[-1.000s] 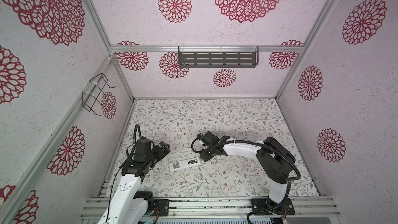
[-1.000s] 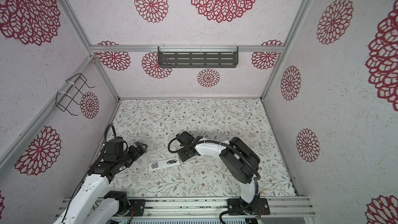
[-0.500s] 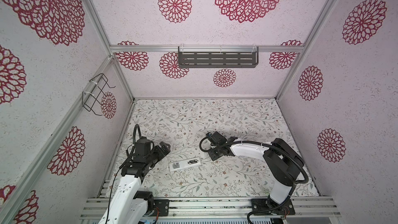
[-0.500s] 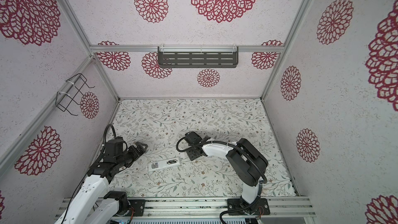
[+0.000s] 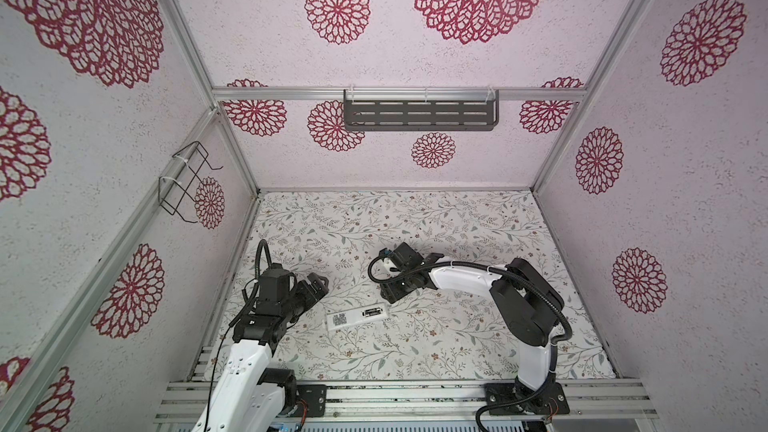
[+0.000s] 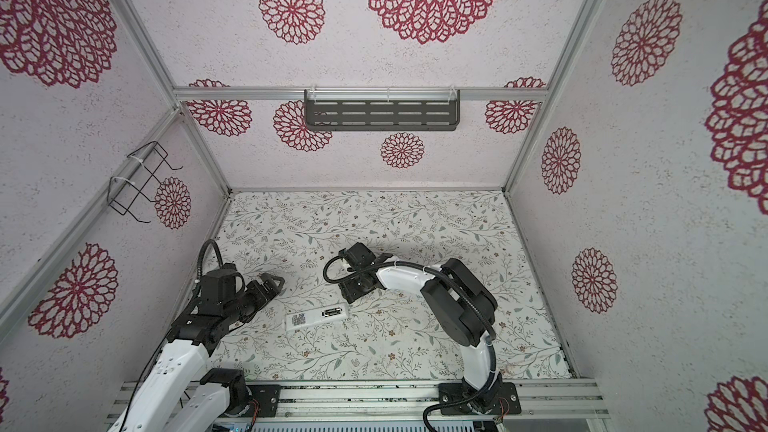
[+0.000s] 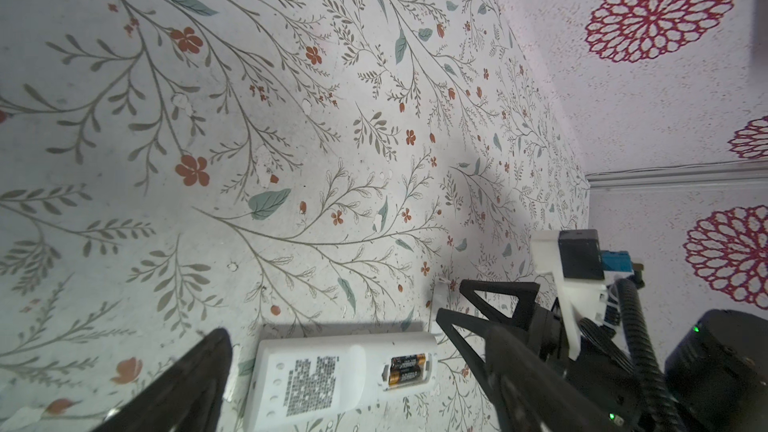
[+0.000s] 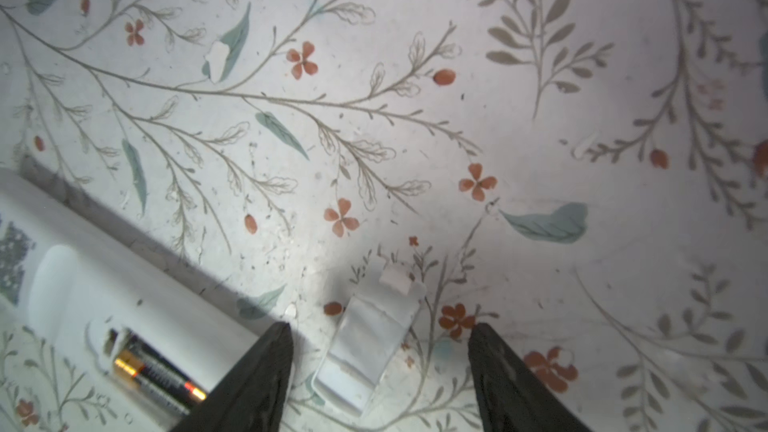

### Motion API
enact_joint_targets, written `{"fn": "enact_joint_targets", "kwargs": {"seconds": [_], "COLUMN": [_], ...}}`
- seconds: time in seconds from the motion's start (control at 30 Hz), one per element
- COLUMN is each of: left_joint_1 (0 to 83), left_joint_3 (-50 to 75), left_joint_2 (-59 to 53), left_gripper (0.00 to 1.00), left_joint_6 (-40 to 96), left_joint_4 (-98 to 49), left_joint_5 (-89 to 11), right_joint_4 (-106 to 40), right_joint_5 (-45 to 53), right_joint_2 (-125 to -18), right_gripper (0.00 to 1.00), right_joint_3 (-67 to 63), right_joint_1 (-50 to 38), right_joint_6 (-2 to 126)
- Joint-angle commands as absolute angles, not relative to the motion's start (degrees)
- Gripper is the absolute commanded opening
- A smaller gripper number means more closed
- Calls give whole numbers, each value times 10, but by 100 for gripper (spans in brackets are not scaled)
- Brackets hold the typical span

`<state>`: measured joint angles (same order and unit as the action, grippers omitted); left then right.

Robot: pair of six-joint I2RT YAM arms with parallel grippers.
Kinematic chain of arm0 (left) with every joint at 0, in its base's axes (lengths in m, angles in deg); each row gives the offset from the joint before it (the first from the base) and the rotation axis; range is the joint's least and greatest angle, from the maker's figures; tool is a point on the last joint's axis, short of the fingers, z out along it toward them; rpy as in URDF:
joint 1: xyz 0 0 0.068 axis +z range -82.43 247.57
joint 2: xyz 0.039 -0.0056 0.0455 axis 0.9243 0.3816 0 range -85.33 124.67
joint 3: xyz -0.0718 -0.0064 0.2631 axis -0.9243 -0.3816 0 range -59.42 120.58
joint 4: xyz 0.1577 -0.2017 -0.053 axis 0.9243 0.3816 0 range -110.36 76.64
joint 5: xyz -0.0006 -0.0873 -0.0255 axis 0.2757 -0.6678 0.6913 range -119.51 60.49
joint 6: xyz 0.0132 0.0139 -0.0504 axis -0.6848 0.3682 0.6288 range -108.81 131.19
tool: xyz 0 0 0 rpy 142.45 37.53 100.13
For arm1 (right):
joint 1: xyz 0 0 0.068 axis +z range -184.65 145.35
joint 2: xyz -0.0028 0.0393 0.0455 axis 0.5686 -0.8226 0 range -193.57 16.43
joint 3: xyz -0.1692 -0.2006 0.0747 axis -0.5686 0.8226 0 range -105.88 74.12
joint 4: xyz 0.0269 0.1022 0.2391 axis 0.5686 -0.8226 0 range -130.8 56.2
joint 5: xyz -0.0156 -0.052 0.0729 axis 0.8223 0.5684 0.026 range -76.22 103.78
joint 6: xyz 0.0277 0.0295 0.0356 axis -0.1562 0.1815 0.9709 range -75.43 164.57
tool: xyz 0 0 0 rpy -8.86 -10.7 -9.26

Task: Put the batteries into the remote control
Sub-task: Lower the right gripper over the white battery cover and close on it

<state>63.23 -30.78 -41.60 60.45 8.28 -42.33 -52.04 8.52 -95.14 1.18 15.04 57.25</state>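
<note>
On your flower-printed tabletop, your left gripper hangs with its black jaws spread wide and empty, left of the slim white plastic remote control, which lies back-up near the front middle. Your right gripper hovers just off the remote's other end, jaws parted and gripping nothing. Below that gap a small flat white plastic cover lies on the table, and the two dark cylindrical batteries sit side by side in the remote's recessed bay.
</note>
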Motion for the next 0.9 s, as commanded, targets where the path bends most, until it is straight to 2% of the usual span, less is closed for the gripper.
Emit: {"fn": "enact_joint_targets", "kwargs": {"seconds": [0.0,0.2,0.4,0.6,0.87], "left_joint_1": [638,639,640,640,640], "left_joint_3": [-313,-314,-315,-314,-317], "left_joint_2": [-416,-416,-419,-420,-427], "left_gripper": [97,97,98,97,97], "left_joint_6": [596,595,595,594,595], "left_joint_4": [80,76,73,71,69], "left_joint_5": [-427,-431,-433,-436,-438], "right_joint_4": [-578,-611,-600,-591,-554], "right_joint_5": [157,245,256,240,131], "right_joint_2": [-962,-954,-882,-835,-805], "right_gripper": [71,72,73,73,73], "right_joint_3": [-9,35,144,188,163], "right_joint_1": [171,178,141,98,95], "right_joint_6": [574,588,597,572,447]}}
